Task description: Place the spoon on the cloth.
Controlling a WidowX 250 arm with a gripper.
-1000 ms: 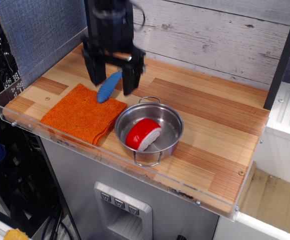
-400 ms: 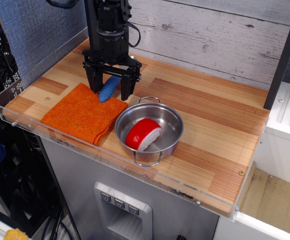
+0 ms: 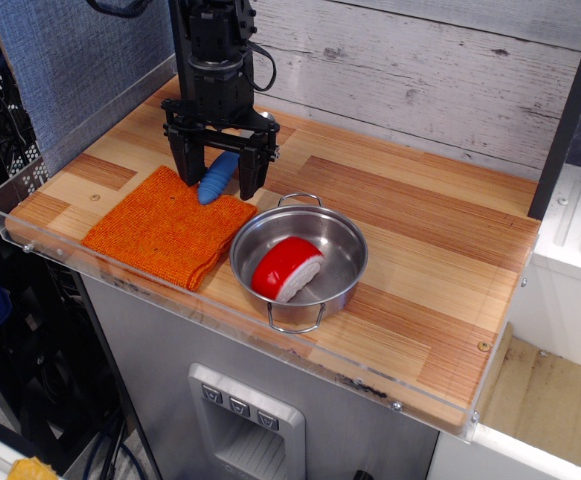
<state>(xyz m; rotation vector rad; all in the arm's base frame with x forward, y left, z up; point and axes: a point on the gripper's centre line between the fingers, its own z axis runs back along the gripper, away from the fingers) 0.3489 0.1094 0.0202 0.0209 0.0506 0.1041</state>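
Btwn fingers (image 3: 183, 160): spoon (image 3: 217, 177)

The black robot gripper (image 3: 216, 175) hides the silver bowl of the blue-handled spoon (image 3: 216, 177); its arm leaves the frame's top.

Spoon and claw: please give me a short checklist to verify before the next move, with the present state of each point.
1. Claw straddles the spoon, one finger on each side: ok.
2. Claw firmly closed on the handle: cannot tell.
3. Spoon lying fully on the cloth: not ok; only the handle tip reaches its far edge.
4. Cloth flat and free of other things: ok.
5. Pot with the red and white object stands apart from the claw: ok.
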